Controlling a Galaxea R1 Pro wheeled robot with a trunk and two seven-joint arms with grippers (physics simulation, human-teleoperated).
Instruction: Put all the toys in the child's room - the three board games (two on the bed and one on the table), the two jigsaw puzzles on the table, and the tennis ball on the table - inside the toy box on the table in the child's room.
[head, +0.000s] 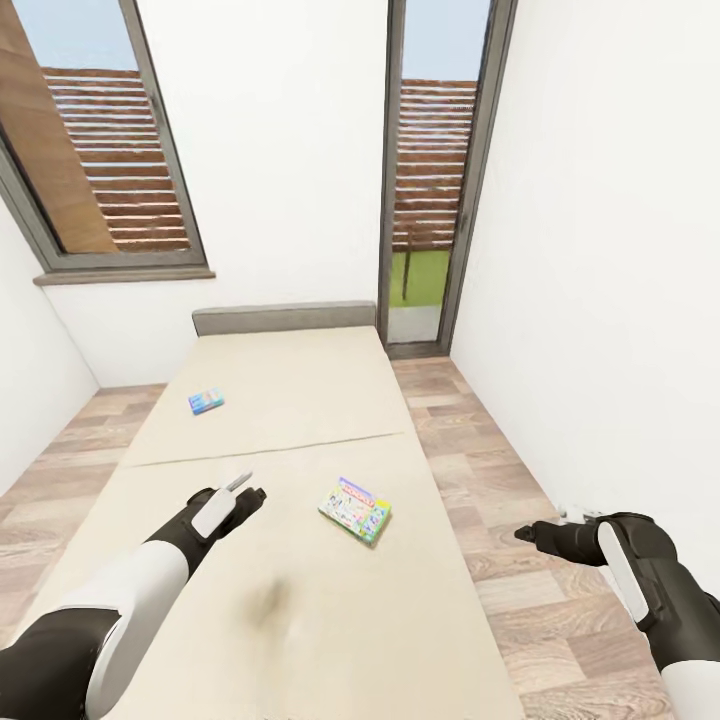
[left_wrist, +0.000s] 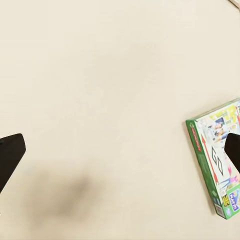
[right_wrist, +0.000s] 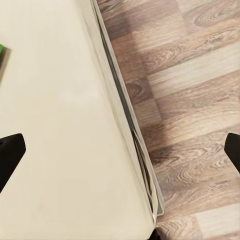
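Two board games lie on the beige bed (head: 300, 420). The green-edged Monopoly box (head: 355, 509) (left_wrist: 217, 160) rests near the bed's right side, and a small blue box (head: 206, 402) sits farther up on the left. My left gripper (head: 245, 490) (left_wrist: 121, 152) hovers open above the mattress, just left of the Monopoly box and holding nothing. Past the bed's right edge, my right gripper (head: 530, 535) (right_wrist: 120, 150) hangs open over the wood floor (right_wrist: 190, 100). A green sliver of the Monopoly box (right_wrist: 2, 55) shows in the right wrist view. The table and toy box are out of view.
A grey headboard (head: 285, 318) stands against the white far wall. A large window (head: 100, 140) is at the left and a tall narrow glass door (head: 430, 180) at the right. A strip of wood plank floor (head: 500, 470) runs between the bed and the right wall.
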